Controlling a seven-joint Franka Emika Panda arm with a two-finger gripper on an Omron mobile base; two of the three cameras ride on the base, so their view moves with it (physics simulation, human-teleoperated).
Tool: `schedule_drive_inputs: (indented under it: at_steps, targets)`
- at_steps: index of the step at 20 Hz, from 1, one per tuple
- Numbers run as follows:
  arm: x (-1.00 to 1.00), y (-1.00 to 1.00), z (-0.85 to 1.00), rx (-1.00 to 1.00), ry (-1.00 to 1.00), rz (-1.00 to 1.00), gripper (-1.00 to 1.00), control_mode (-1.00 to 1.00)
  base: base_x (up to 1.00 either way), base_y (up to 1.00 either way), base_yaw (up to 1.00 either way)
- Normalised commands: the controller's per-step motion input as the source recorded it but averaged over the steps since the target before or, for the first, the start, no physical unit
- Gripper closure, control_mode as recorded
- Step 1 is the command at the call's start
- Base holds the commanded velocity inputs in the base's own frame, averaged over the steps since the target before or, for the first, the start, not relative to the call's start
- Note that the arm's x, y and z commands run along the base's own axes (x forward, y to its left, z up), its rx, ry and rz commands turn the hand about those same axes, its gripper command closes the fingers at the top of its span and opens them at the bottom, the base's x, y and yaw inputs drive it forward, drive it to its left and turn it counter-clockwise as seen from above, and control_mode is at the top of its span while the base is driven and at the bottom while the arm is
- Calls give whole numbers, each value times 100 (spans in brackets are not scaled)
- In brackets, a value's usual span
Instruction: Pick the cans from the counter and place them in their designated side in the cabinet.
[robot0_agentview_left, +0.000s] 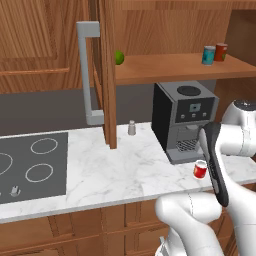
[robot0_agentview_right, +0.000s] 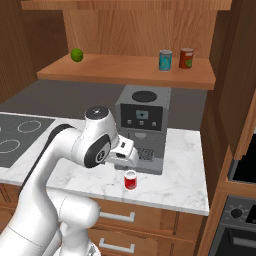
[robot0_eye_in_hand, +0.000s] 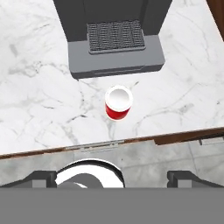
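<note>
Red can (robot0_eye_in_hand: 118, 102) beyond open gripper (robot0_eye_in_hand: 111, 178)

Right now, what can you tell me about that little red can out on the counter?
The red can is a small bright red cylinder with a silvery-white top, metal by its look. It stands upright on the white marble counter, just in front of the coffee machine and apart from it, near the counter's front edge. Nothing grips it.
</note>
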Motion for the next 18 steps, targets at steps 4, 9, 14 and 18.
schedule_drive_inputs:
  at_steps: [4,9,14,18]
  targets:
    - [15,-3,-6,0,-1,0,-100,-100,0,0,0]
    - [15,-2,-9,0,0,0,-100,-100,0,0,0]
    - [11,-6,-11,0,0,0,-100,-100,0,0,0]
    - [12,-8,-11,0,0,0,-100,-100,0,0,0]
